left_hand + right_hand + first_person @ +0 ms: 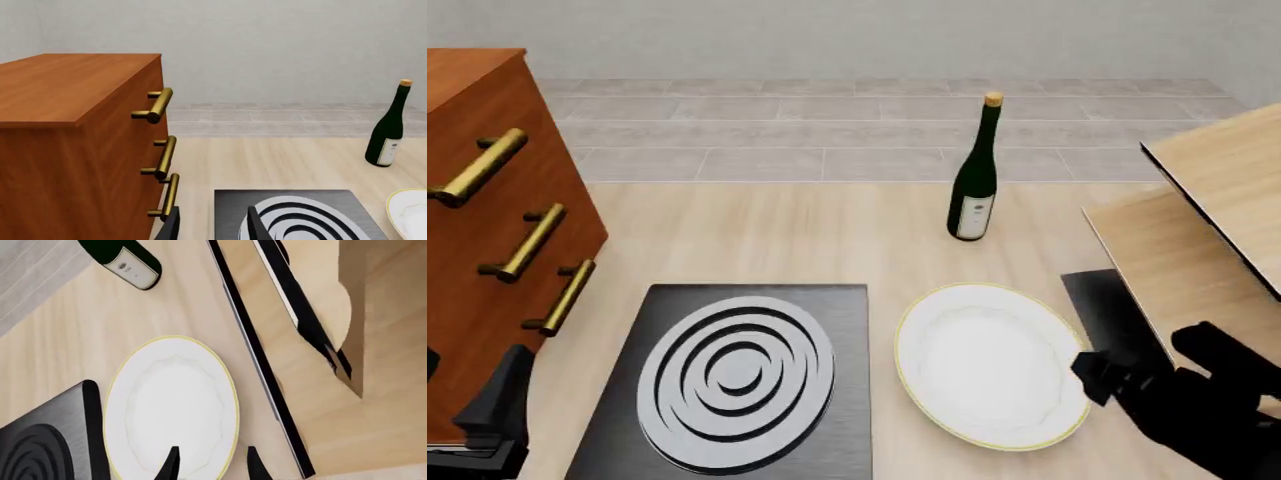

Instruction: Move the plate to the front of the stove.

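pale wooden tabletop (801, 240) fills the scene, with grey floor tiles and a blank wall beyond it.

right gripper (210, 462) hangs low over the near right edge of the plate (988, 362), its two dark fingers spread apart with the gold rim running between them in the right wrist view; they grip nothing yet, and whether they touch the plate i cannot tell. from this claw the plate lies straight ahead and a little to the left, so the rim is already in the gap. the plate is round, so it has no long axis to line up with; any point on the rim serves.

left gripper (213, 225) sits well apart, near the stove's left front corner by the wooden drawer cabinet (487, 250), fingers also spread and empty. the right arm is clearly the nearer one.

the plate lies flat just beside the stove (737, 375), on its right, nearly touching the black slab. by my reckoning the coming move calls for closing on the rim, then carrying the plate leftward and back toward the arms' side, to the strip of table in front of the stove.

a wine bottle (976, 180) stands upright farther back, clear of that path, and a light wooden board (1194, 240) leans at the right.
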